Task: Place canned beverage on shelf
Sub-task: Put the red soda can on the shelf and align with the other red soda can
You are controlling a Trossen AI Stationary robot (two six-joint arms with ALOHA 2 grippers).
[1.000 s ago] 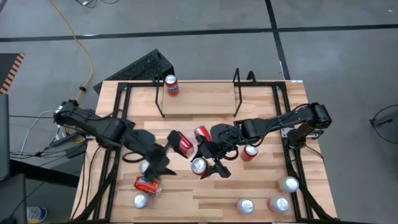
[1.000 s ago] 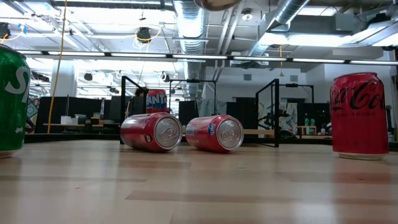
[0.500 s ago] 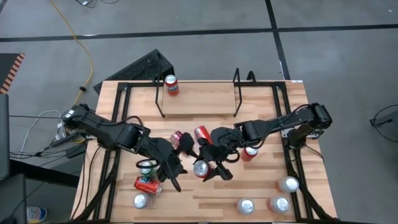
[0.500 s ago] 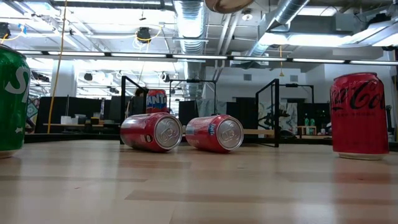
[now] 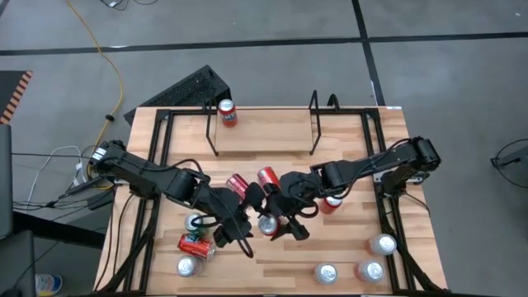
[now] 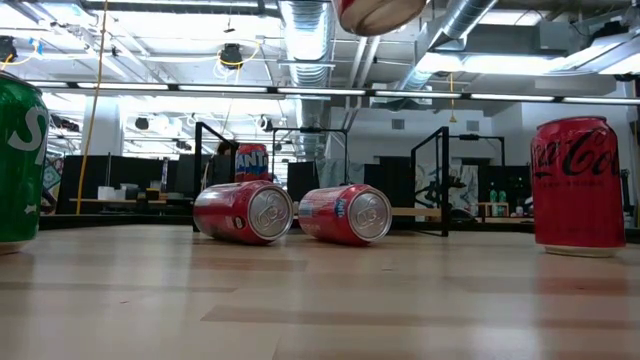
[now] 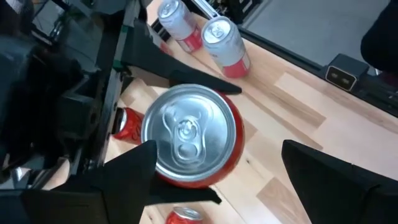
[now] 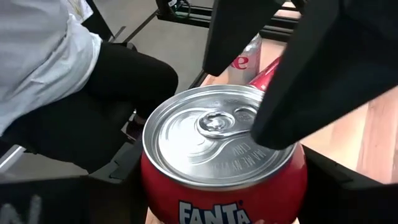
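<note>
While the red Fanta can [image 8: 224, 168] hangs clear of the wooden table [image 5: 272, 132] near its middle, it is clasped by the right gripper [image 5: 282, 221], whose dark fingers [image 8: 348, 68] press against its sides; the low view shows only its underside [image 6: 378, 14] at the upper edge, well above the tabletop. In the left wrist view the same can [image 7: 189, 135] appears from above, silver lid and pull tab up. The left gripper [image 5: 235, 239] sits just beside it, on the near-left side, with its jaws spread apart and the can's lid in view between them, one finger [image 7: 118, 171] close to the can's edge; whether it touches the can I cannot tell. The shelf [image 5: 264, 124], a low rack of thin black rods with two upright end loops, stands at the far side of the table, well apart from the lifted can, and one red can [image 5: 227, 113] stands upright at its left end. Two red cans lie on their sides near the table's middle [image 6: 243, 211] [image 6: 345, 214]. A green can [image 6: 18, 165] and a red cola can [image 6: 578, 185] stand near the front, with several more upright cans along the near edge [image 5: 327, 273].
</note>
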